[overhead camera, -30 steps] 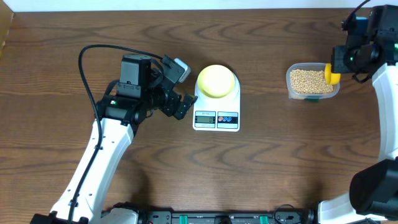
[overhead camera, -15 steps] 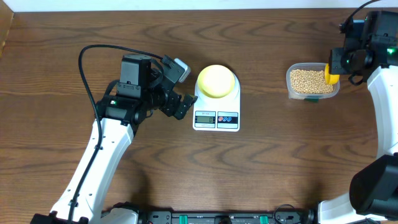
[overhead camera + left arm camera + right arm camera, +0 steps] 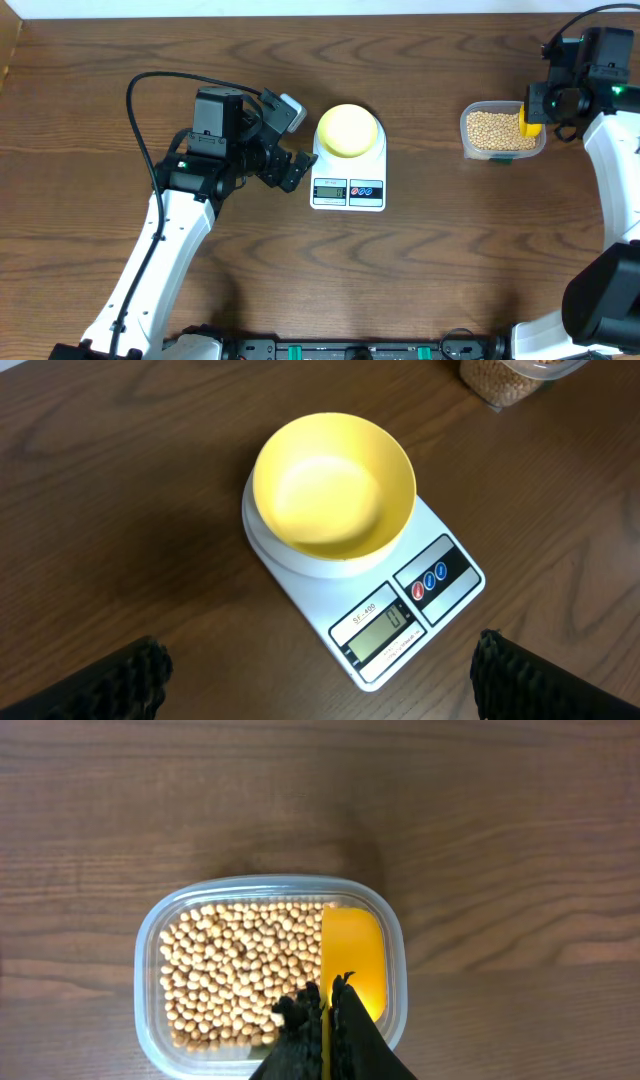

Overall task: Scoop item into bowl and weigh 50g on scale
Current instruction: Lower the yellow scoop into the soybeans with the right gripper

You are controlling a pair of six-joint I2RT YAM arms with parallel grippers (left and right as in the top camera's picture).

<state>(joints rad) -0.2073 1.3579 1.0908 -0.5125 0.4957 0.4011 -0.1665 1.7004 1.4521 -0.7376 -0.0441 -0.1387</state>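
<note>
Left gripper [image 3: 288, 142]: released, jaws wide, empty, just left of the scale.
Bowl: pale yellow round bowl [image 3: 333, 485] sits empty on the white rectangular digital scale [image 3: 440, 575], mid-table towards the far edge.
Beans: small tan round beans [image 3: 240, 970] fill a clear plastic tub [image 3: 150, 920] near the table's far right corner.
Right gripper [image 3: 328, 1010]: clenched on a yellow plastic scoop [image 3: 352, 955], whose blade is above the tub by its right wall.
Scooping well: probably push the blade low under the beans, take a modest load, lift level.
Hard to see: fingers hide the scoop's handle.

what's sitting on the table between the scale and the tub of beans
Nothing. In the overhead view only bare wooden table runs between the scale and the clear tub of beans.
</note>
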